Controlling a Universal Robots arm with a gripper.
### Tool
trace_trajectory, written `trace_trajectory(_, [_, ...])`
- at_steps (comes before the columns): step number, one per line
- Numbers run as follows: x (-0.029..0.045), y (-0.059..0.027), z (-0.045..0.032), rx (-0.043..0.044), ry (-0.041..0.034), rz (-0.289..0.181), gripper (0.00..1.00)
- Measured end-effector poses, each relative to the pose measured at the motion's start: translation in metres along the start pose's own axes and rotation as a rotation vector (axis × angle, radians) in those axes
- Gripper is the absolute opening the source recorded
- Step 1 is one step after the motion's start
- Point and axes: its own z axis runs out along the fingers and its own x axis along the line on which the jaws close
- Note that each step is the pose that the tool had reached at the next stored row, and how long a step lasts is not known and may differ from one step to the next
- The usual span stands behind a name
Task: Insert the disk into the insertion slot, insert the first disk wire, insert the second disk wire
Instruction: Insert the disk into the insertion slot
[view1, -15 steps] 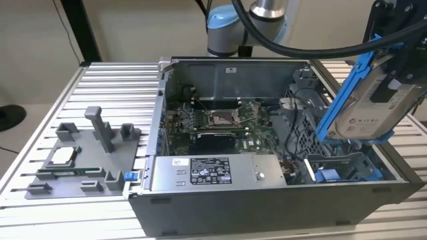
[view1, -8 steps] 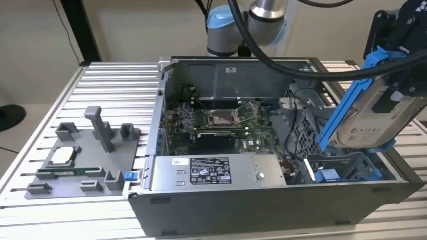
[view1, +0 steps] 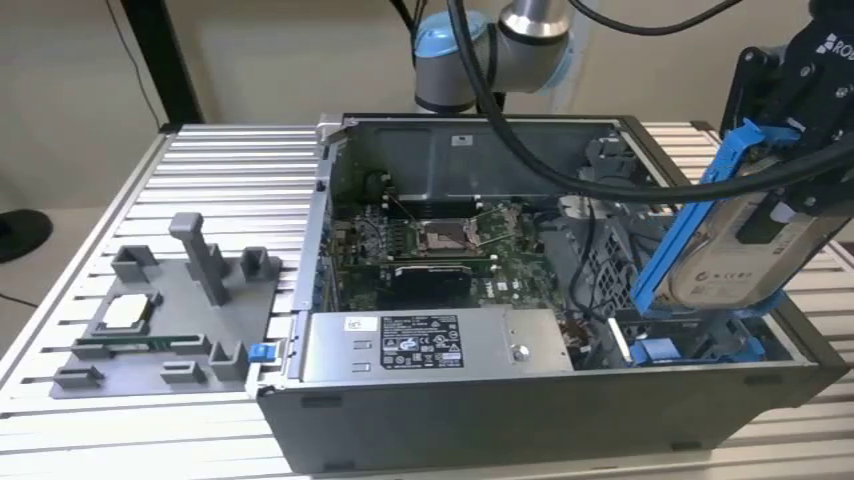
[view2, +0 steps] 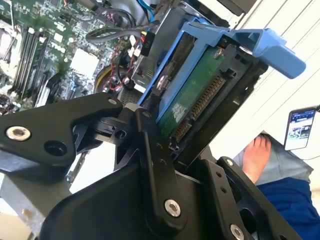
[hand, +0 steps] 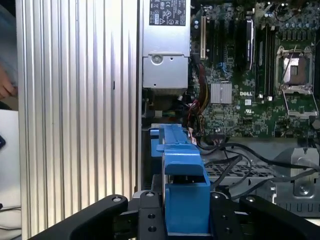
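disk (view1: 727, 250) in gripper (hand: 185, 220), tilted above insertion slot (view1: 694, 345)

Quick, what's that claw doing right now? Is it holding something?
Claw: closed on the disk, held tilted over the open computer case.

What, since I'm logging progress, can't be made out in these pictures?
- the insertion slot: exterior view, mostly hidden behind the disk.
- the disk's label: exterior view, print too small.
- the cables: first wrist view, tangled; which are disk wires is unclear.
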Motion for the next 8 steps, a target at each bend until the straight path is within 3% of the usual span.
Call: trace_trajectory(8, [-0.0002,-0.0024,0.0100,0.0001,0.0015,0.000,0.00])
